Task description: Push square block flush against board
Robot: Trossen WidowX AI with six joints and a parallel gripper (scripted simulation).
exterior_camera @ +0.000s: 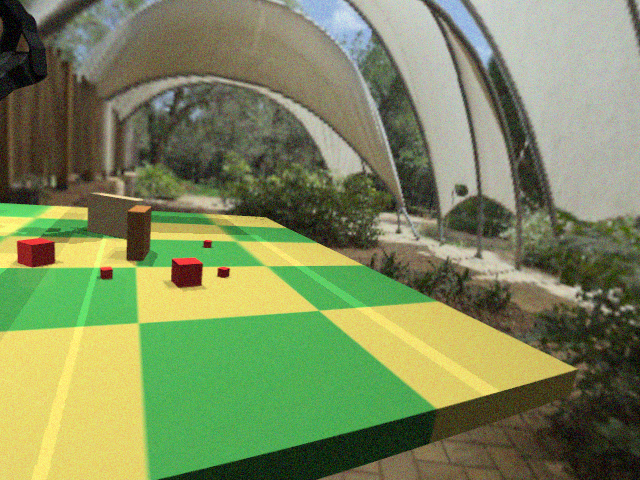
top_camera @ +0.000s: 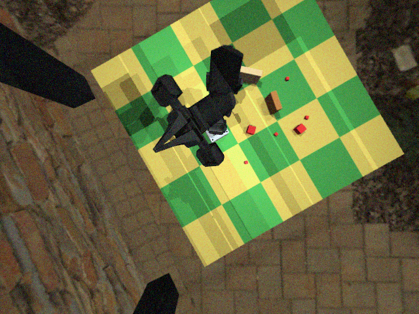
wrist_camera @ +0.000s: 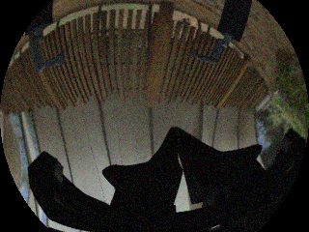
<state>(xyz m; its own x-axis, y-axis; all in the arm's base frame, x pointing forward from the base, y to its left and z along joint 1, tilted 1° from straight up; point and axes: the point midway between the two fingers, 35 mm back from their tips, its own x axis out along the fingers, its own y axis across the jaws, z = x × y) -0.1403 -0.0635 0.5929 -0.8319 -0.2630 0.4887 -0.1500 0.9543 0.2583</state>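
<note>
The tan board (top_camera: 253, 72) (exterior_camera: 105, 211) lies on the checked table, partly hidden under my arm in the top-down view. The brown square block stands on its edge a little way from the board, with a gap between them. My gripper (top_camera: 158, 146) (wrist_camera: 174, 130) is shut on nothing. It is raised well off the table on the far side of the arm's base from both parts, and in the wrist view it points up at the slatted roof.
Several red cubes lie near the block; two are larger (top_camera: 251, 129) (top_camera: 300, 128) and the rest are tiny. The arm's base plate (top_camera: 216, 135) sits mid-table. A piece of the arm (exterior_camera: 15, 46) shows at the top left of the side view.
</note>
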